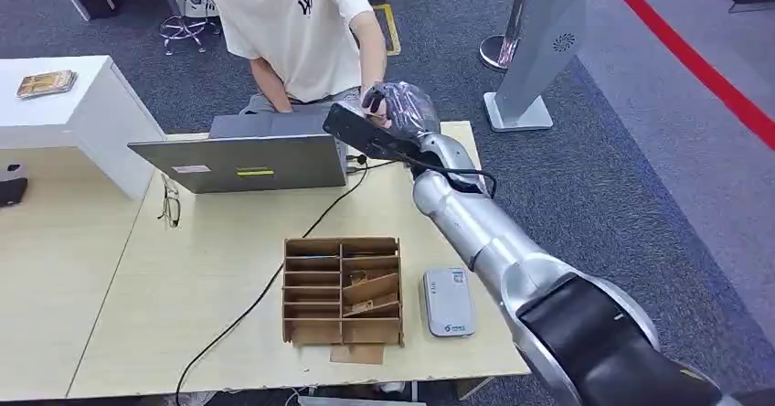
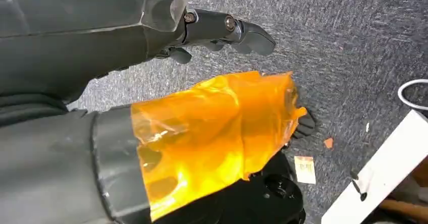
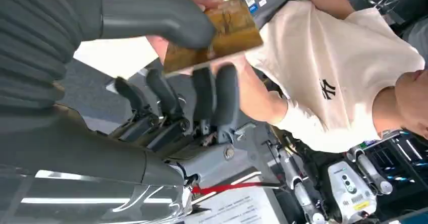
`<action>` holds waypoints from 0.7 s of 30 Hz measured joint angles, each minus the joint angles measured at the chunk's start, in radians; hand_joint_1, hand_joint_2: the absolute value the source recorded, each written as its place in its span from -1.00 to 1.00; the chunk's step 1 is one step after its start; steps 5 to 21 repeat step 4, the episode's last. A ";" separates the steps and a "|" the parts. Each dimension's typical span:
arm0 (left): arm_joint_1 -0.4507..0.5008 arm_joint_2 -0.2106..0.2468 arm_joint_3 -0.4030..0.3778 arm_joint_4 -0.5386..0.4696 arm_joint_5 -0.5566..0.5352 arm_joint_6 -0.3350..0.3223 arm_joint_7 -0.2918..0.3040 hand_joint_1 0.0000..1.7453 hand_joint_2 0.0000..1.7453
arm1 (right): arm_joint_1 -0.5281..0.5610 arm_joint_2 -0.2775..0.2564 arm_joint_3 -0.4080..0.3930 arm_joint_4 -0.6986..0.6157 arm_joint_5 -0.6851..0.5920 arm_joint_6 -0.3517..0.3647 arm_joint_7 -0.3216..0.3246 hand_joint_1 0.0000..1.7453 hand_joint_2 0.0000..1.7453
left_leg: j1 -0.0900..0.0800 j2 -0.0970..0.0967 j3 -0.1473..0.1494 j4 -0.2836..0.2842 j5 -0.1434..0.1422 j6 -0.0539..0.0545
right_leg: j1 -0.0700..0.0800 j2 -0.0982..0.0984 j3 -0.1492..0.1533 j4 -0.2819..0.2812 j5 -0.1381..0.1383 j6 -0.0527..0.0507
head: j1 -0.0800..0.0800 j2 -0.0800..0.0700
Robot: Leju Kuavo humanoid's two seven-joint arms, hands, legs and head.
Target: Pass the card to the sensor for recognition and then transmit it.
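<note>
Right robot hand (image 3: 166,47) is open at the card (image 3: 222,32), thumb above, fingers (image 3: 217,98) beneath, extended beyond the counter (image 1: 228,333) to a person's hand (image 1: 373,98). Sensor (image 1: 448,302) is well behind; handover judged pending. Left robot hand (image 2: 227,30) holds nothing, fingers extended.

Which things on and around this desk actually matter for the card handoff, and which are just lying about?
Part of the job:
card, at the open right robot hand
sensor on the desk
cardboard organizer with cards
person's hand meeting the card

Just lying about:
laptop
glasses
black cable
left robot hand, holding nothing, over the carpet
</note>
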 joint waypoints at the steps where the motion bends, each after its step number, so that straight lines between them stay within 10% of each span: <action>1: 0.000 0.000 0.004 0.000 -0.002 -0.004 0.000 -1.00 -1.00 | 0.000 0.000 0.000 0.000 0.004 0.000 0.000 -1.00 1.00 | 0.000 0.000 0.000 0.000 0.000 0.000 | 0.000 0.000 0.000 0.000 0.000 0.000 | -0.001 0.000; 21: -0.001 -0.001 0.013 0.000 -0.005 -0.007 0.000 -1.00 -1.00 | 0.000 0.000 0.005 0.001 0.019 -0.006 0.000 -1.00 1.00 | 0.000 0.000 0.000 0.000 0.000 0.000 | 0.000 0.000 0.000 0.000 0.000 0.000 | 0.000 0.000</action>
